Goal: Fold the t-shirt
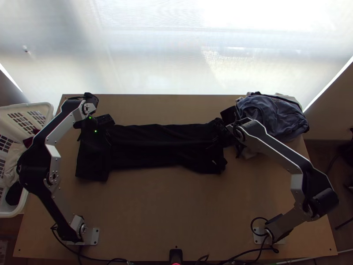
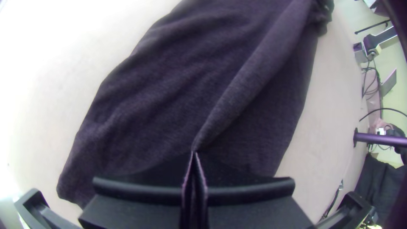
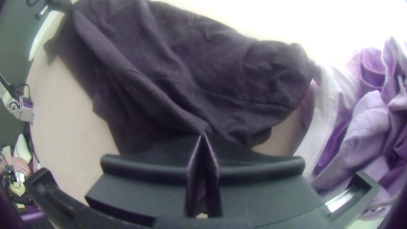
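Observation:
A black t-shirt [image 1: 150, 148] lies as a long band across the upper middle of the table. My left gripper [image 1: 106, 128] is at its left end in the top view, and my right gripper [image 1: 223, 128] at its right end. In the left wrist view, my left gripper [image 2: 194, 153] is shut on the t-shirt [image 2: 169, 85], at the end of a raised ridge. The right wrist view has my right gripper [image 3: 204, 135] shut on a pinched fold of the t-shirt [image 3: 203, 76].
A heap of blue-grey and white clothes [image 1: 273, 115] sits at the table's upper right, close to my right gripper. A white basket [image 1: 48, 110] with clothes stands off the left edge. Bare table [image 1: 176, 207] lies between the arms' bases.

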{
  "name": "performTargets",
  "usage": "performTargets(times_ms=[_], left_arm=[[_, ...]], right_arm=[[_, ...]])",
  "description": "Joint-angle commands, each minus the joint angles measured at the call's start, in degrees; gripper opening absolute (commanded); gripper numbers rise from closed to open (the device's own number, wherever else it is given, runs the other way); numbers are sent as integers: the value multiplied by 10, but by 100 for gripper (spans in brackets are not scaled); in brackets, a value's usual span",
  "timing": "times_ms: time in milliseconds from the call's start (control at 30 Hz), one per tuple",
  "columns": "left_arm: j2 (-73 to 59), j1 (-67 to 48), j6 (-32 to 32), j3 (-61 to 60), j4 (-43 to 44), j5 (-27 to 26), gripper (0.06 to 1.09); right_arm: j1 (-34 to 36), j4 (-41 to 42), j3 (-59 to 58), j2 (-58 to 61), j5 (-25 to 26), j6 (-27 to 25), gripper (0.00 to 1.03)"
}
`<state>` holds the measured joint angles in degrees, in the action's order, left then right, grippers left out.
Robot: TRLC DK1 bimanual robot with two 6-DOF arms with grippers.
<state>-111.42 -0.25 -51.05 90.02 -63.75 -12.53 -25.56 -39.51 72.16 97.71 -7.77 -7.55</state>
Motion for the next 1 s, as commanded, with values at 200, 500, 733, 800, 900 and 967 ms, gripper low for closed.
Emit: performTargets(times_ms=[200, 500, 733, 800, 900, 967], left_arm=[[-48, -2, 9, 19, 24, 3, 27], [-34, 6, 11, 17, 35, 3, 105], [-1, 17, 19, 86, 4, 2, 105], [10, 22, 19, 108, -9, -1, 104], [33, 26, 19, 137, -41, -12, 104], [59, 26, 18, 138, -67, -24, 104]], right_arm=[[24, 34, 21, 69, 9, 8, 3], [23, 39, 19, 78, 9, 32, 29], [24, 23, 19, 63, 24, 36, 62], [22, 12, 23, 56, 37, 35, 80], [17, -6, 32, 43, 49, 34, 95], [14, -6, 33, 30, 56, 27, 98]])
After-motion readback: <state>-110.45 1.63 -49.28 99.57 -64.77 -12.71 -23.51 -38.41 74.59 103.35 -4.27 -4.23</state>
